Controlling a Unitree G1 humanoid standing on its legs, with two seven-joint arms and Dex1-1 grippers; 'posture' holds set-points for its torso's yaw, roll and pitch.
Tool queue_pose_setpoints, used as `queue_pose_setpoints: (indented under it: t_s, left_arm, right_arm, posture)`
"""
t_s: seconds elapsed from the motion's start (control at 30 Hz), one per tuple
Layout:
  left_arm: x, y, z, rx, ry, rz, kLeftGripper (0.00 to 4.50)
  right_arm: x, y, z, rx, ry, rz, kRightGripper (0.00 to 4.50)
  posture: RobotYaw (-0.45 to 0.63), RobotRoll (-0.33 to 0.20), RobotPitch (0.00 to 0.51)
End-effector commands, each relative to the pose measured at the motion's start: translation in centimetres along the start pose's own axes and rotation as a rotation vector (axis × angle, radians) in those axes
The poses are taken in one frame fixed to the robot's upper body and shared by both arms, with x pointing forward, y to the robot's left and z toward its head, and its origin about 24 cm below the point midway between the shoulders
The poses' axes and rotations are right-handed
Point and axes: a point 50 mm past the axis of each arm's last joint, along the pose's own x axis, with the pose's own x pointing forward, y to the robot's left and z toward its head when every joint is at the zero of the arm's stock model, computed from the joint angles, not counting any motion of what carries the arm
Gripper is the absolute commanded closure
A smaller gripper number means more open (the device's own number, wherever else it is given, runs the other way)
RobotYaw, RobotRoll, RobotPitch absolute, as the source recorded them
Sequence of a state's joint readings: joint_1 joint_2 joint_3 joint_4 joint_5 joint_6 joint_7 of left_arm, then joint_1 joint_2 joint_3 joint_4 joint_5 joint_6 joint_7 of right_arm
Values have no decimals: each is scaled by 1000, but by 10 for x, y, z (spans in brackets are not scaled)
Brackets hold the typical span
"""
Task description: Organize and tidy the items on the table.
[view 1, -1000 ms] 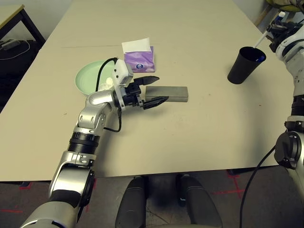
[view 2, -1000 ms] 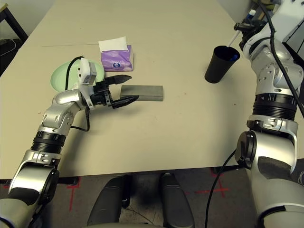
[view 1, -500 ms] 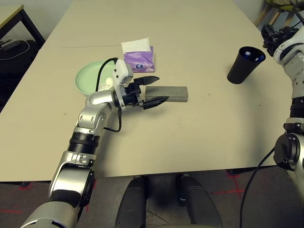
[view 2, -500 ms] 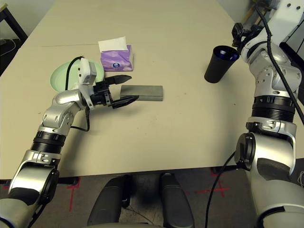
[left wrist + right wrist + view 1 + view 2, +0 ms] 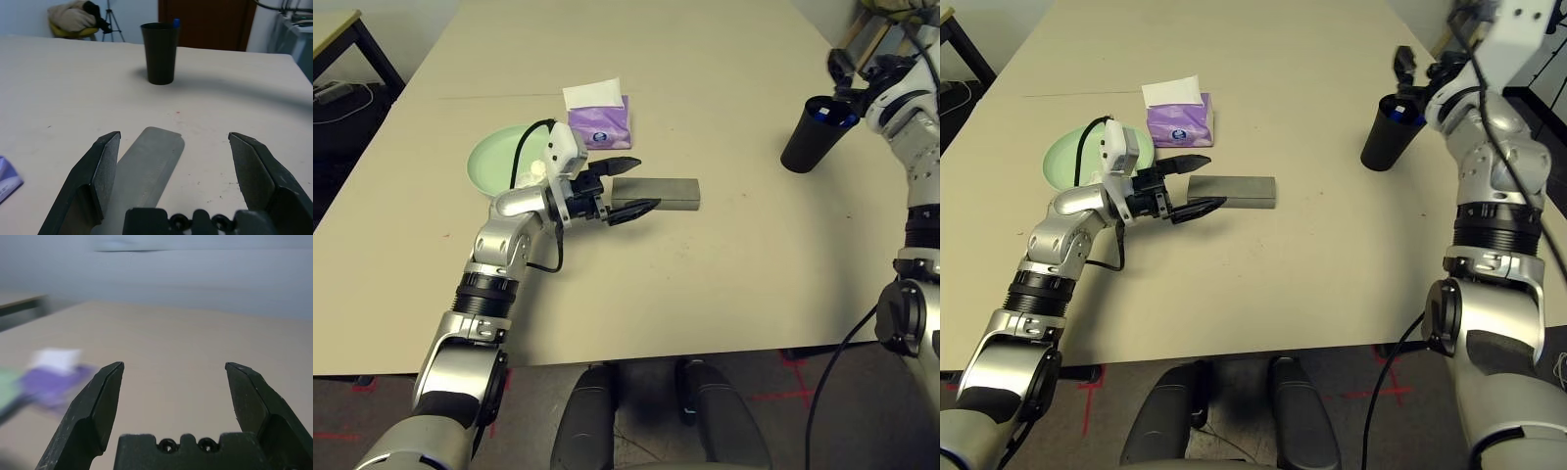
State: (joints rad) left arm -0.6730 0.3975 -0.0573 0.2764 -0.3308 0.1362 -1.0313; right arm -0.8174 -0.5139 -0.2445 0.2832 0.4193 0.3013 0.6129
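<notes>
The left gripper [image 5: 625, 185] has its jaws spread wide above the near end of the grey glasses case [image 5: 658, 193]. The right gripper [image 5: 1412, 76], jaws also apart and empty, hangs above the black cup [image 5: 809, 133], which stands well right of the case on the table [image 5: 724, 274].

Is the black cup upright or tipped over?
Upright: the black cup stands on its base on the table, open mouth up, something blue inside.

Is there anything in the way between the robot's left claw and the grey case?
No, nothing is in the way. The left gripper is open, and the near end of the grey case lies on the table below its two fingers. The purple tissue box and the green plate sit off to the side.
</notes>
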Motion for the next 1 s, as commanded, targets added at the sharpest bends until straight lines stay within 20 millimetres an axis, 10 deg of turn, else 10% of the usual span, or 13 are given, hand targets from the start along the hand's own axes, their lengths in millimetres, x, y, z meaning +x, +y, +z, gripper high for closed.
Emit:
queue_pose_setpoints:
  t_s: [0.03, 0.27, 0.53, 1.0]
  left_arm:
    - [-2, 4, -6, 71, 41, 148, 0]
    - [-17, 32, -8, 75, 4, 685, 0]
    - [-78, 46, -5, 43, -58, 1305, 0]
    - [-128, 26, -38, -19, 38, 1228, 0]
  right_arm:
    - [-12, 5, -11, -8, -15, 99, 28]
    - [-28, 8, -43, -8, 70, 135, 28]
    - [-40, 2, -66, 56, 140, -142, 28]
    - [-82, -4, -92, -113, 11, -634, 28]
  posture:
    - [125, 0, 122]
    - [140, 0, 117]
    - [143, 0, 117]
    - [130, 0, 114]
